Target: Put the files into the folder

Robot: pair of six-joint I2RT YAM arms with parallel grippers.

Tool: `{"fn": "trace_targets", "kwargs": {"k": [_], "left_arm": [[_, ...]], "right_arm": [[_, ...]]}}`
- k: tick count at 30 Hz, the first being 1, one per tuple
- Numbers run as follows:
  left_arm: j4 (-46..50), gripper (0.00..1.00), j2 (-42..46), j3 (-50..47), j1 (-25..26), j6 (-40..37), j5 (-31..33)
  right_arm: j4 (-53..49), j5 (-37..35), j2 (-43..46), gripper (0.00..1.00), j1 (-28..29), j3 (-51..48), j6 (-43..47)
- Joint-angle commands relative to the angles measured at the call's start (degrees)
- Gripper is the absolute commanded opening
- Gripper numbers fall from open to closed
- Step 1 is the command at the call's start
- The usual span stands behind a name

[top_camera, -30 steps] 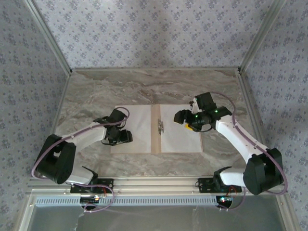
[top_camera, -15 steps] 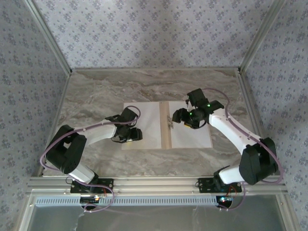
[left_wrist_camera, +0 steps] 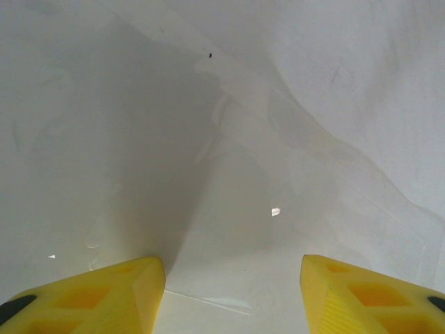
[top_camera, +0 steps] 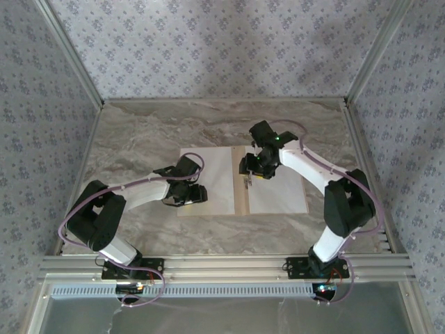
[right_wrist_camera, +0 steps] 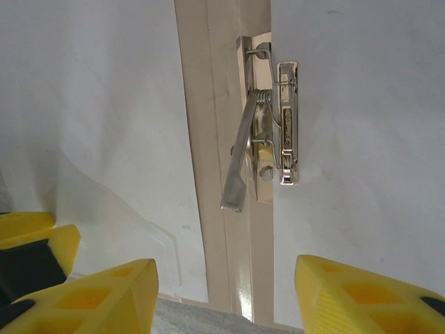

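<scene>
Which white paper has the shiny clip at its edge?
The right-hand sheet: the metal clip sits at its inner edge, beside the tan spine. The left-hand sheet lies to the left of the spine.

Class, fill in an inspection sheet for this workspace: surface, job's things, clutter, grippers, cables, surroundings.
Surface: marble-patterned table.
Job's things: folder open flat, metal clip by its tan spine; files, white sheets, cover both leaves.
Clutter: nothing seen.
Grippers: left gripper over the left sheet, jaws open; right gripper over the clip, jaws open.
Cables: purple cable loops along each arm.
Surroundings: floral-patterned walls, metal rail at near edge.
</scene>
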State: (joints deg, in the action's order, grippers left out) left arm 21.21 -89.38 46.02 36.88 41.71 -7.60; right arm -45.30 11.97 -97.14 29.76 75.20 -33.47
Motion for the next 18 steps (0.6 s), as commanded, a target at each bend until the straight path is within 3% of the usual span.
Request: {"fn": "trace_targets", "kwargs": {"k": [1,18], "left_arm": [[2.86,0.56,-1.66,-0.84,0.58,0.74,0.87],[3.83,0.58,-1.87,-0.8,0.53,0.23,1.16]], "right_arm": [[-3.96,-2.8,-2.66,0.52,0.58,2.81,0.95],[-4.21,-2.48,-7.45,0.31,1.48,5.79,1.13]]}}
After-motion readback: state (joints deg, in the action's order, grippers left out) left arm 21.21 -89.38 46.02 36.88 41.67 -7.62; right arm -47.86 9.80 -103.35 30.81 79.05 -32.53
